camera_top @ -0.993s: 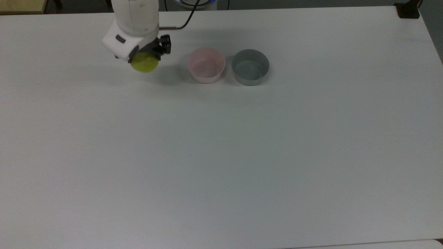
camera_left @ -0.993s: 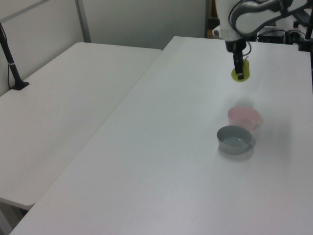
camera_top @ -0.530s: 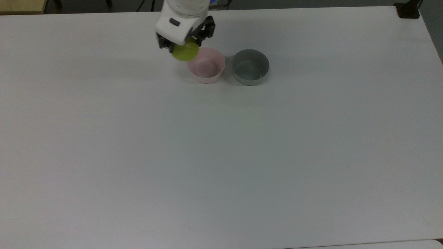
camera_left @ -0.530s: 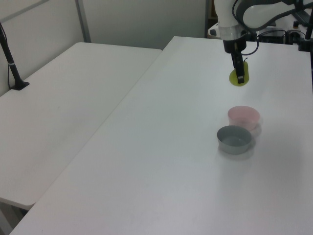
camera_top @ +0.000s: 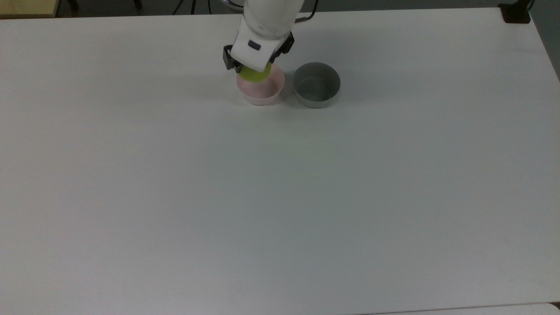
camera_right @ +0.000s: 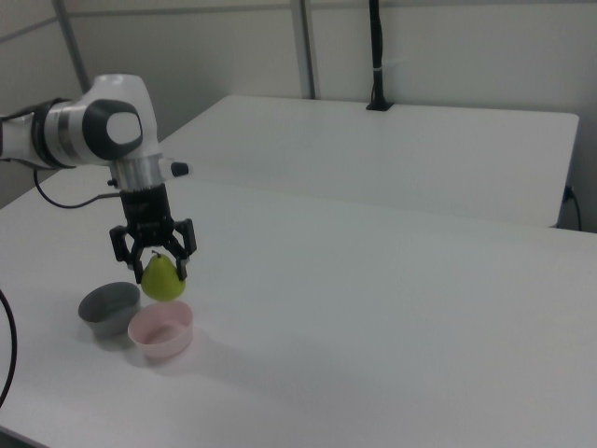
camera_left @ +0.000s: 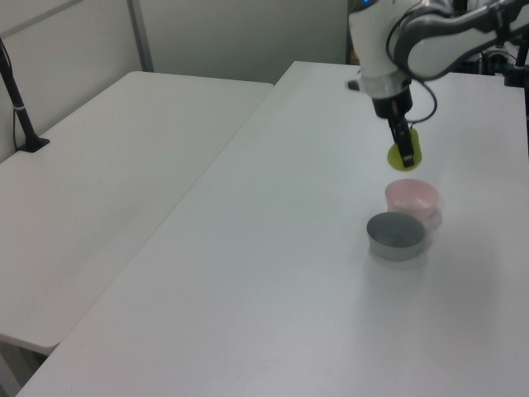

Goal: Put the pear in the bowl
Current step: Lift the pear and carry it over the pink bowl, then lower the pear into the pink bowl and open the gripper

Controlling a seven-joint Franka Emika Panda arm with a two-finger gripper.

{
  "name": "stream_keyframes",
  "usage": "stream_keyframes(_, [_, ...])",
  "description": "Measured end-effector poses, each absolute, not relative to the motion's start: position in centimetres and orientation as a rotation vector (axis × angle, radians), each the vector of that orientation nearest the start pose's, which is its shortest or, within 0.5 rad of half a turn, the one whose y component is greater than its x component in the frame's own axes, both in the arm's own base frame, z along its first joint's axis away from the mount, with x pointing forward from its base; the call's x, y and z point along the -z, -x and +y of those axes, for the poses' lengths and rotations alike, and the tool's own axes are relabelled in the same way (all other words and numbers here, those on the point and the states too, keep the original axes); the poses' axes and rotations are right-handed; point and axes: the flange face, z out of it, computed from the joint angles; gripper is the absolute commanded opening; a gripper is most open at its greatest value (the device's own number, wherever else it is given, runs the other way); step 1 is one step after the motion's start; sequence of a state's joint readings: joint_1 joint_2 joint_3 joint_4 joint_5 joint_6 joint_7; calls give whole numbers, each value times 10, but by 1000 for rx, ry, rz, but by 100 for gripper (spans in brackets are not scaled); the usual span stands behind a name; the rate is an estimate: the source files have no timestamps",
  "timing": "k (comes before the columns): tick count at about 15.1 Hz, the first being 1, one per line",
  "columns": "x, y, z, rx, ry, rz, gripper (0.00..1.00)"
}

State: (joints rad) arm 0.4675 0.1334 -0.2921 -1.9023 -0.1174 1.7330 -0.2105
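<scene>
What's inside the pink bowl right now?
Nothing rests in the pink bowl; the right view shows it empty. The pear hangs above it in the gripper, its fingers shut on the fruit. In the top view the pear covers part of the bowl's interior.

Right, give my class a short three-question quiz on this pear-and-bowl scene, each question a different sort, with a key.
1. True or false: the pear already rests inside the pink bowl.
2. In the top view, the grey bowl sits on which side of the pink bowl? A) left B) right C) stacked inside it
3. Fill in: the pincer is shut on the ____.

Key
1. False; it hangs above the bowl, held.
2. B
3. pear
</scene>
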Motion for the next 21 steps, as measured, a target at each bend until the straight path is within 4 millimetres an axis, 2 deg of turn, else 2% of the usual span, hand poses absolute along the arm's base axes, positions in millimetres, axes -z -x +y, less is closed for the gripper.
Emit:
stream_keyframes(3, [-377, -552, 106, -579, 3175, -718, 81])
stream_keyframes(5, [-362, -553, 109, -615, 3175, -728, 100])
stream_keyframes(8, [-358, -553, 110, -628, 3174, -730, 100])
stream_keyframes(16, [-364, -557, 112, -605, 3180, -727, 100])
stream_keyframes(18, [-377, -562, 113, -555, 3204, -681, 100])
stream_keyframes(21, [-425, -573, 111, -421, 3228, -625, 100])
